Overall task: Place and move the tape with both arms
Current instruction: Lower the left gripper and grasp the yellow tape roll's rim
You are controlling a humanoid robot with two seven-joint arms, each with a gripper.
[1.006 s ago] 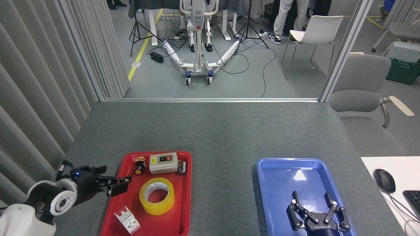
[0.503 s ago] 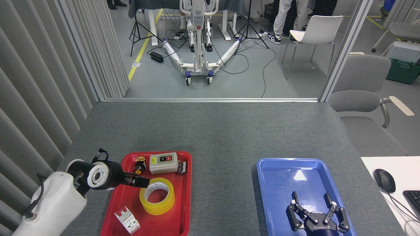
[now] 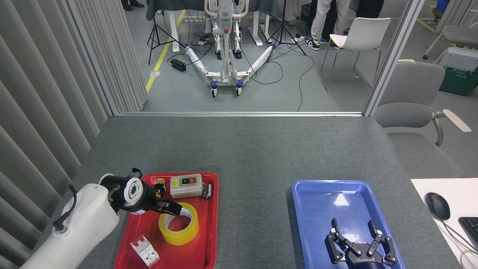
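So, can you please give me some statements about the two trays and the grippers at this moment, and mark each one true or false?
1. The tape lies flat in the red tray. True.
2. The blue tray holds the tape. False: no object lies in it; only the right gripper hangs over it.
3. The right gripper is open. True: its fingers are spread apart.
4. The left gripper is far from the tape, over the bare table. False: it reaches over the red tray to the roll's upper left rim.
5. The white clip lies in the red tray, nearer the camera than the tape. True.
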